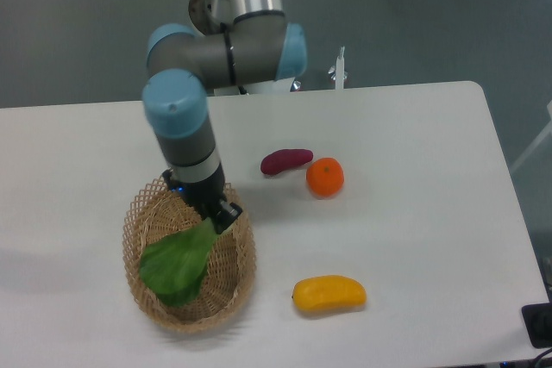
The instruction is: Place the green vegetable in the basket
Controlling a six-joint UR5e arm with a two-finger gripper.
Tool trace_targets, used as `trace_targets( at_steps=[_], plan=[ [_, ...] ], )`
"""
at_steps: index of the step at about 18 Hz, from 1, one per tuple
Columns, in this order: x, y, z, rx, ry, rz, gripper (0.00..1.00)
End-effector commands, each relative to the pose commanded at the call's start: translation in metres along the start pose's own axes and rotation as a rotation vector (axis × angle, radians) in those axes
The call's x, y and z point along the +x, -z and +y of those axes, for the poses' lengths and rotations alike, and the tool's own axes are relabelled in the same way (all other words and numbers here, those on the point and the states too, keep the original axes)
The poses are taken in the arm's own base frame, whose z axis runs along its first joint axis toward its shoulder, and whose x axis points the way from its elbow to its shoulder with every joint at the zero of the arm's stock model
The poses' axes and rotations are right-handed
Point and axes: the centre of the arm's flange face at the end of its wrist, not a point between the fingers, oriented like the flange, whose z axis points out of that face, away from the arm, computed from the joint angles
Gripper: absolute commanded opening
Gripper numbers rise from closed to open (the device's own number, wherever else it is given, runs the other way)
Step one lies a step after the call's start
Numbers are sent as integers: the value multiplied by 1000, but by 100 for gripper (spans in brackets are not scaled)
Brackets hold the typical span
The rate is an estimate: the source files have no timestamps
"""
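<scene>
The green vegetable (178,265) has broad dark green leaves and lies inside the tan woven basket (235,280) at the front left of the table. Its pale stalk end points up toward my gripper (217,218), which hangs over the basket's upper right part. The fingers are at the stalk end; the arm's wrist hides them, so I cannot tell whether they grip the stalk or stand open.
A purple sweet potato (285,161) and an orange (325,177) lie right of the basket at mid table. A yellow-orange oblong fruit (329,293) lies near the front edge. A small white post (339,69) stands at the table's back edge.
</scene>
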Motion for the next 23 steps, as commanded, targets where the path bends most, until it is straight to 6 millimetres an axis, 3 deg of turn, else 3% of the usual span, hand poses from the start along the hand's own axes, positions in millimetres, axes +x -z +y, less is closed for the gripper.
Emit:
trace_targets(
  at_steps=[5, 6, 7, 10, 11, 17, 22, 23],
  plan=[
    [5, -5, -3, -26, -21, -15, 32],
    [6, -7, -3, -28, -22, -12, 36],
    [5, -7, -4, -27, -21, -13, 46],
    [4, -6, -4, -30, -29, -18, 92],
    [3, -5, -4, -27, -26, -23, 99],
    [-10, 19, -6, 1, -14, -52, 100],
    [-79, 71, -6, 67, 68, -148, 100],
    [-96, 78, 4, 73, 93, -162, 100]
  ],
)
